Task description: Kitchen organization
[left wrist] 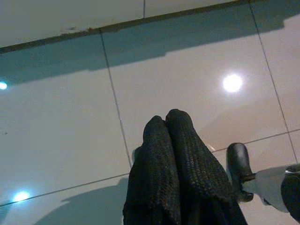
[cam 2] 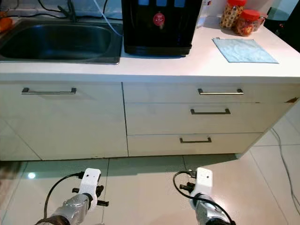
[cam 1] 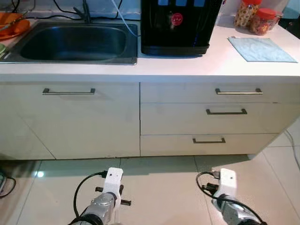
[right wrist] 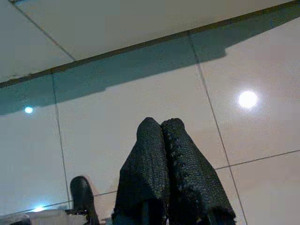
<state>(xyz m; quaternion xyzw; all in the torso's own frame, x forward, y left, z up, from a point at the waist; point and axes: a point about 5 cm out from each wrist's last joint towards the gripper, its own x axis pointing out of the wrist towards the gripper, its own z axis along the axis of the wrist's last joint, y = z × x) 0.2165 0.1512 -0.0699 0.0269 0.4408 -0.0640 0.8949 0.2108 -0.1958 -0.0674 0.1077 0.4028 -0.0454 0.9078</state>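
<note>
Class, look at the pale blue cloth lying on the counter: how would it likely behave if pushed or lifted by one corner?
The cloth lies flat and thin on the counter, so it is probably floppy and light, draping when lifted. Pushed, it would likely bunch or slide rather than roll.

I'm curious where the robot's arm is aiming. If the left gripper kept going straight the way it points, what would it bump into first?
Most likely the glossy pale tiled floor. The left gripper, fingers shut together, points down at bare tile just short of the cream cabinet base, though depth is hard to judge.
</note>
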